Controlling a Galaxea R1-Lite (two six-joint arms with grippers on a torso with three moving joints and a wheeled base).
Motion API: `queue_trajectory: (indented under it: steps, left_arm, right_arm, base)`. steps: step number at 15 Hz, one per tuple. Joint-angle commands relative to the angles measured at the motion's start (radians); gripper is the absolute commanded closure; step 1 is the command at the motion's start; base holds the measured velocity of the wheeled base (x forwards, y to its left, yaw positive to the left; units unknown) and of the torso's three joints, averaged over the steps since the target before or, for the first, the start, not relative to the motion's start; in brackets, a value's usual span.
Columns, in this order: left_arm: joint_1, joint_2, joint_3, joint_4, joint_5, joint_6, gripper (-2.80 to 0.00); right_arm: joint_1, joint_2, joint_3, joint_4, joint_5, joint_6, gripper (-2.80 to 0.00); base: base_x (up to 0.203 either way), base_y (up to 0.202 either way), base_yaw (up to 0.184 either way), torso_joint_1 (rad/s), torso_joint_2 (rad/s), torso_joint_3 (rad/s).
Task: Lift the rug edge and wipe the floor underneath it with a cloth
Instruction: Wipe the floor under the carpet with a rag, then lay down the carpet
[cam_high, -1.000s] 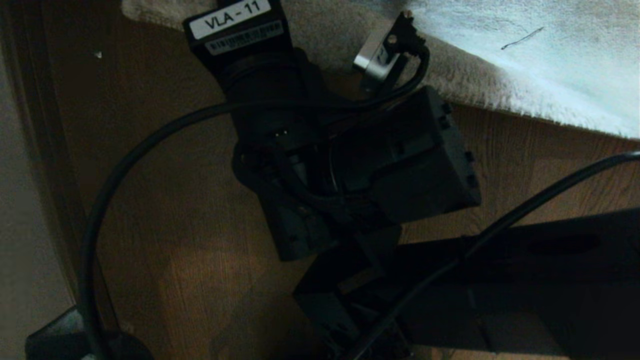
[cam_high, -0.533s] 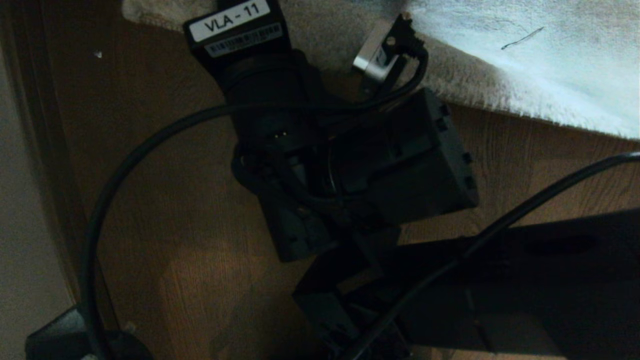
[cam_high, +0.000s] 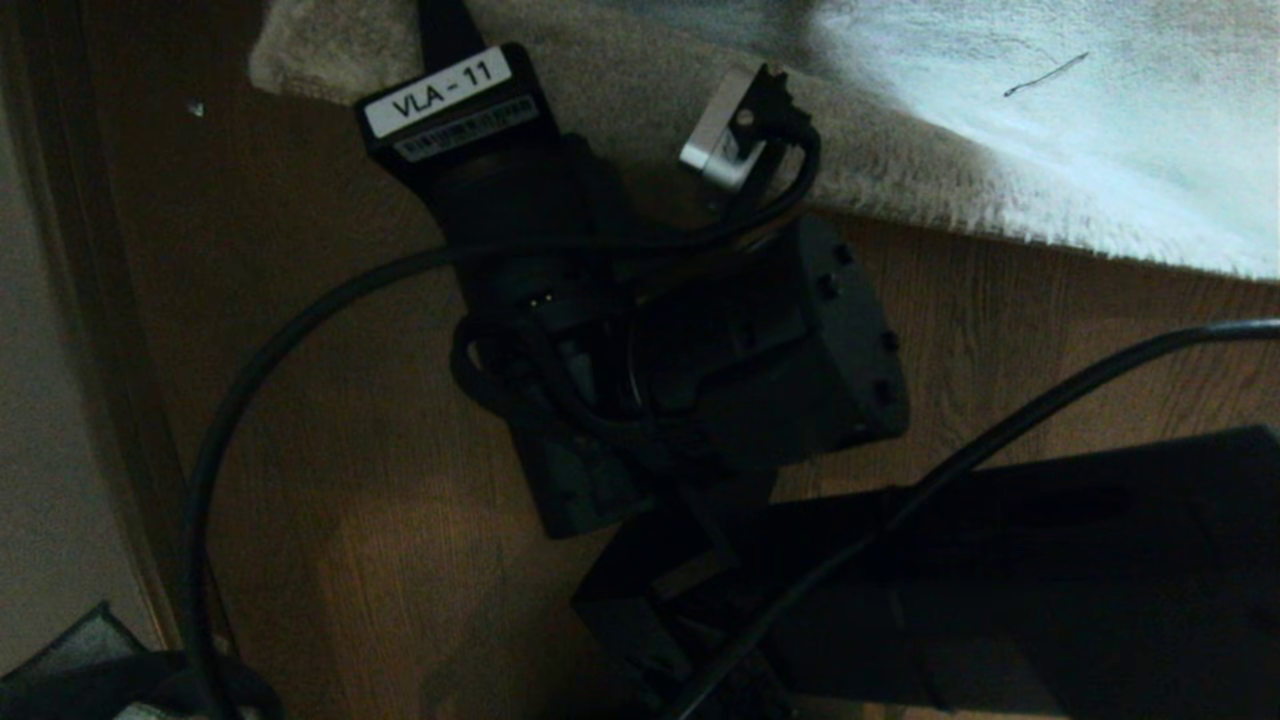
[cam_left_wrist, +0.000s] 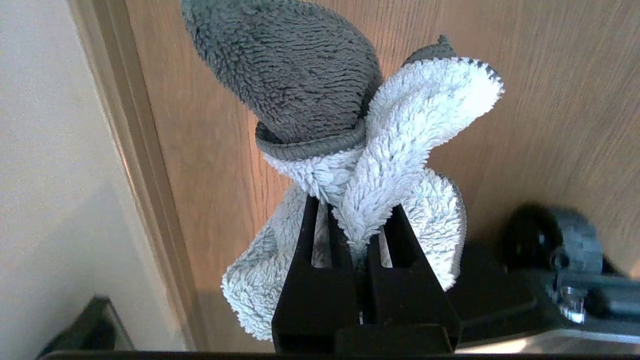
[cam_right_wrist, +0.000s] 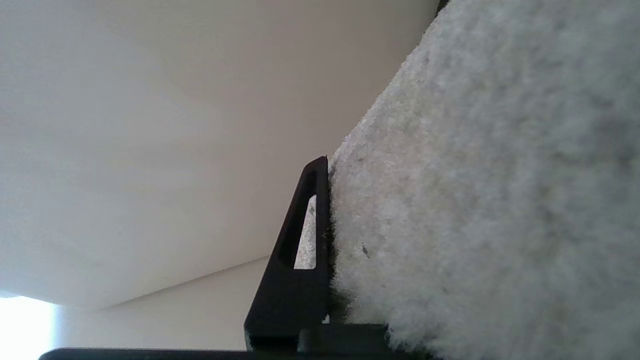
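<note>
The right gripper (cam_right_wrist: 327, 250) is clamped on the rug edge (cam_right_wrist: 450, 200), one dark finger (cam_right_wrist: 300, 260) flat against the plush pile, its partner buried behind the fabric. In the head view the rug edge (cam_high: 620, 90) crosses the top, with the floor (cam_high: 350, 450) bare and brown below it. The left gripper (cam_left_wrist: 360, 240) has its jaws nearly together on the cloth (cam_left_wrist: 380, 145), white and grey-green folds bunched out past the tips, hanging over floor beside the skirting board (cam_left_wrist: 135, 150).

The risks: plush pile is slippery, so the rug could slide out of that pinch if the arm pulls hard. The cloth is held by a thin fold and might drag free under a firm wipe. The loose cable (cam_high: 300, 340) could snag.

How high the rug is raised is hard to judge; the arm's bulk hides the pinch in the head view, and I'd guess the lift is considerable.
</note>
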Motion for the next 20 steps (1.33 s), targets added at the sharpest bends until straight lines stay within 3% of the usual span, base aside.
queue_trajectory:
  steps: [1, 7, 13, 20]
  left_arm:
    - [-0.003, -0.124, 0.000, -0.001, 0.000, -0.001, 0.00]
    - [-0.008, -0.179, 0.000, -0.001, 0.000, -0.001, 0.00]
    - [-0.008, -0.179, 0.000, -0.001, 0.000, -0.001, 0.00]
    - [-0.008, -0.179, 0.000, -0.001, 0.000, -0.001, 0.00]
  right_arm:
    - [0.000, 0.011, 0.000, -0.046, -0.001, 0.005, 0.00]
    - [0.000, 0.027, 0.004, -0.046, -0.005, 0.004, 0.00]
    - [-0.009, 0.087, -0.050, -0.046, -0.173, 0.010, 0.00]
    - [-0.088, 0.130, -0.108, -0.046, -0.221, 0.016, 0.00]
  base:
    - [0.000, 0.000, 0.000, 0.000, 0.00, 0.000]
    - [0.000, 0.000, 0.000, 0.000, 0.00, 0.000]
    - [0.000, 0.000, 0.000, 0.000, 0.00, 0.000]
    - [0.000, 0.000, 0.000, 0.000, 0.00, 0.000]
